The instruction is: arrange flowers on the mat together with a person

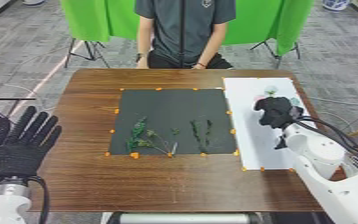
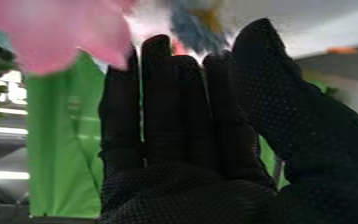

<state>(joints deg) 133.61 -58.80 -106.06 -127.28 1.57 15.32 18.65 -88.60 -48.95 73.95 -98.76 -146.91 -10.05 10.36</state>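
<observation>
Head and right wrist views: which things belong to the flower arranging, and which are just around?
Job:
- black mat
- green stems
- white mat
- pink flower
- blue flower
- right hand

Just around:
- green cloth
- blue-and-white object

Looks most like a robotics lab or test area, set up inside an office-like room. Has a white robot arm (image 1: 5,202) at eight o'clock and another (image 1: 328,167) at four, with black cables (image 1: 340,137) along the latter, both by a brown wooden surface (image 1: 158,185). Has orange marks (image 1: 135,155) round a dark mat (image 1: 167,110), as at a marked-out workstation. Shows green cloth (image 1: 91,20) hung at twelve o'clock, with thin stand legs (image 1: 278,52) at eleven and one. Includes grey, carpet-like flooring (image 1: 24,55) beyond the surface and, in the right wrist view, bright strip lights (image 2: 7,175).
</observation>
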